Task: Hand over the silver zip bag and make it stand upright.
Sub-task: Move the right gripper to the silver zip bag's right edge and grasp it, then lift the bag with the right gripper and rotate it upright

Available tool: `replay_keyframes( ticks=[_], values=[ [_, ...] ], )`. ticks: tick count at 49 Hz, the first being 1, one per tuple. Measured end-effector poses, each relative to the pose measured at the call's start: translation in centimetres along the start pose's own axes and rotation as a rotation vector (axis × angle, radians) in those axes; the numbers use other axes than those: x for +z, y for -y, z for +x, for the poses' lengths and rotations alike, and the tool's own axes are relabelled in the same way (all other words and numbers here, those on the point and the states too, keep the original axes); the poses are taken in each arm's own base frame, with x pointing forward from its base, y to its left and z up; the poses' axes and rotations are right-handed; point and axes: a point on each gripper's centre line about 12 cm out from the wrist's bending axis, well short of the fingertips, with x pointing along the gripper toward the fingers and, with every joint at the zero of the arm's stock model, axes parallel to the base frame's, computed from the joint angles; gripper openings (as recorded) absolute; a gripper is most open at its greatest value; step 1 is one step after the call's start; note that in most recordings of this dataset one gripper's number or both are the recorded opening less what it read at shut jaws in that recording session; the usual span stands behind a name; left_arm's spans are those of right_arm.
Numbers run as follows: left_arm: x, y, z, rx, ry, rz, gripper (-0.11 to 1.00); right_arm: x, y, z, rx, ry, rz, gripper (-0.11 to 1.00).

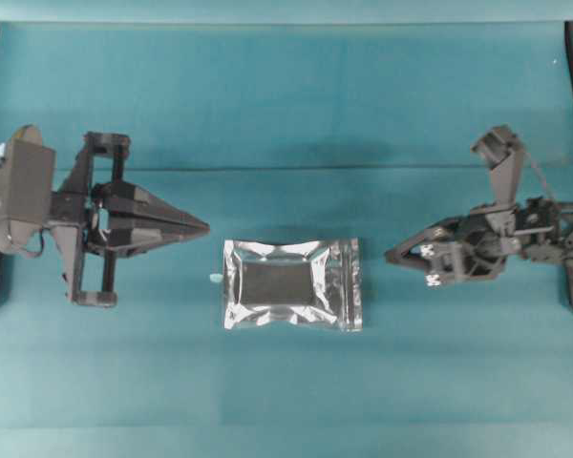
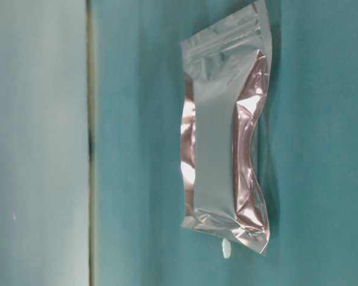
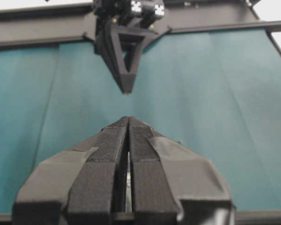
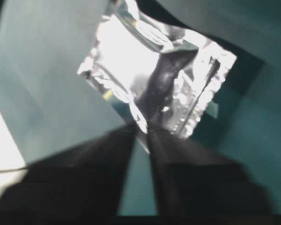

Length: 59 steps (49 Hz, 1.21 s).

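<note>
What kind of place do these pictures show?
Probably a robot test bench, not a home or shop: a teal cloth-covered table, two black arms facing each other across it, and only a silver zip bag lying flat between them.

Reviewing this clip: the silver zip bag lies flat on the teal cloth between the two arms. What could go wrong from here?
1. The silver zip bag lies flat on the cloth; a pinch from above may slip off the shiny foil or catch the cloth.
2. The left end effector is shut and must open before any handover, or the bag could drop.
3. The crinkled, bowed pouch may topple when stood upright.
</note>
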Motion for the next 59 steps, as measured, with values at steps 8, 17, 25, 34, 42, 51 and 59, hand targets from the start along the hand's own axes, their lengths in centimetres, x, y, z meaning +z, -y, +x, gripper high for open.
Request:
replay_keyframes(
  ticks=[8, 17, 25, 34, 42, 51, 59],
  values=[
    [-0.3, 0.0, 0.1, -0.002, -0.028, 0.0, 0.01, -0.6, -0.1, 1.3, -0.01, -0.011, 0.013, 0.96],
    [-0.7, 0.0, 0.1, -0.002, -0.06, -0.006, 0.01, -1.6, 1.1, 2.6, -0.068, -0.038, 0.027, 0.98],
    [-0.8, 0.1, 0.0, -0.004, -0.064, -0.009, 0.01, -2.0, 2.0, 4.1, -0.107, -0.037, 0.061, 0.98],
    [-0.8, 0.1, 0.0, -0.004, -0.064, -0.009, 0.01, -2.5, 2.1, 6.2, -0.098, -0.016, 0.08, 0.98],
    [-0.9, 0.1, 0.0, -0.004, -0.067, -0.012, 0.01, -3.2, 2.5, 7.7, -0.114, -0.019, 0.102, 0.98],
    [-1.0, 0.1, 0.0, -0.005, -0.07, -0.011, 0.01, -3.5, 2.5, 8.8, -0.118, -0.017, 0.104, 0.98],
    [-1.2, 0.1, -0.1, -0.005, -0.075, -0.011, 0.01, -3.5, 2.3, 9.6, -0.103, -0.004, 0.101, 0.98]
  ],
)
